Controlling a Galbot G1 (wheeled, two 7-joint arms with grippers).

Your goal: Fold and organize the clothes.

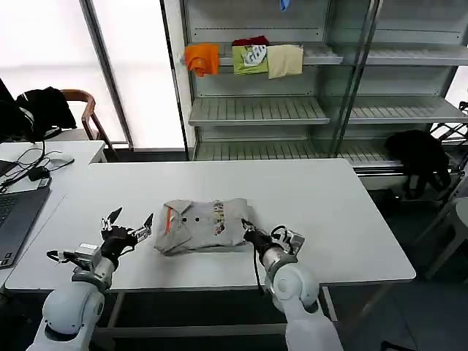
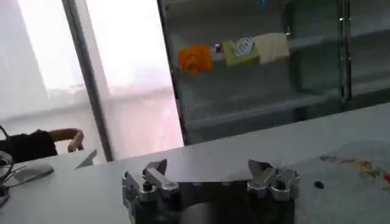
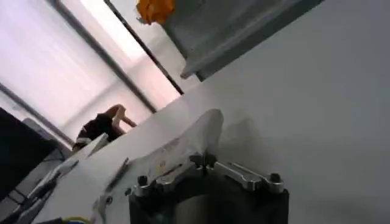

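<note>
A light grey shirt lies folded in the middle of the white table, its buttoned collar with an orange-red stripe toward the left and a small coloured print on the chest. My right gripper is at the shirt's right edge, shut on a fold of the cloth; in the right wrist view the fingertips of this gripper meet on the raised grey fabric. My left gripper hovers just left of the shirt, open and empty. In the left wrist view the gripper has spread fingers, with the shirt off to one side.
A laptop and cables sit on the adjoining desk at far left. Behind the table stand metal shelves holding orange, green and pale yellow folded garments. A black garment hangs at the right.
</note>
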